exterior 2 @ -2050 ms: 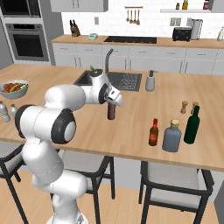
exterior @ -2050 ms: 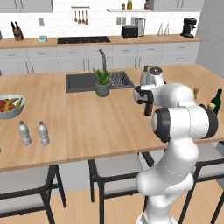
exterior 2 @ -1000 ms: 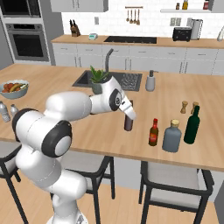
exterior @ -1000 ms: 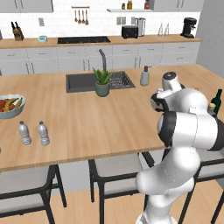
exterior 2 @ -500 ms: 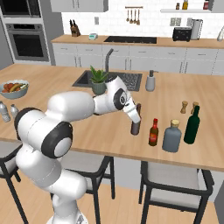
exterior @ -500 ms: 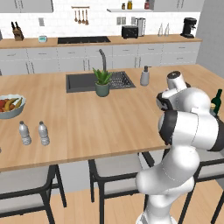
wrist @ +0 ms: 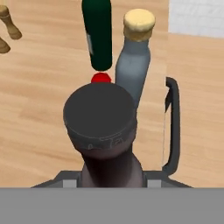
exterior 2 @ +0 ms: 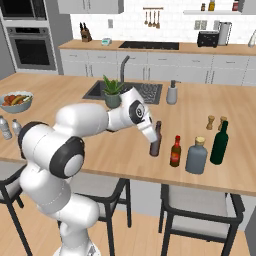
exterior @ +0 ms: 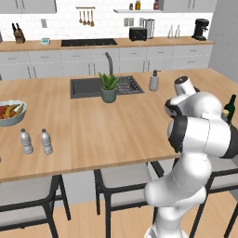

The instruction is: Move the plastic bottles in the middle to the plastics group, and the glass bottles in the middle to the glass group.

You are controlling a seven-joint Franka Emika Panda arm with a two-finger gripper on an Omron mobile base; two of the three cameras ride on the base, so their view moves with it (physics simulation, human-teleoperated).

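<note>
While our jaws (exterior 2: 154, 146) are squeezed around the dark bottle (exterior 2: 156, 140), we hold it standing up. It sits at, or just above, the wooden surface (exterior 2: 100, 150); we cannot tell if its bottom touches yet. From the hand view we look down on its round black cap (wrist: 99, 111), and the jaws grip it low on the neck.

Just beside it stands the brown bottle with the red cap (exterior 2: 175, 151). Next comes the squat grey-blue bottle with a cork (exterior 2: 196, 156), and then the tall green wine bottle (exterior 2: 219, 143). That is the glass group, so our dark bottle is now near its new home. Two small shakers (exterior 2: 216, 122) stand behind the group, a bit apart.

We think the step now is to set the bottle down. To do it well, we should lower it straight and slowly, and keep it upright. We should leave a small gap to the red-capped bottle so we don't knock it over. We should let go only when the bottom rests flat. Then we should lift the jaws straight up, not sideways, so the bottle doesn't tip.

Far away on the other end, two small water bottles (exterior: 36, 141) stand together near the fruit bowl (exterior: 10, 113).
</note>
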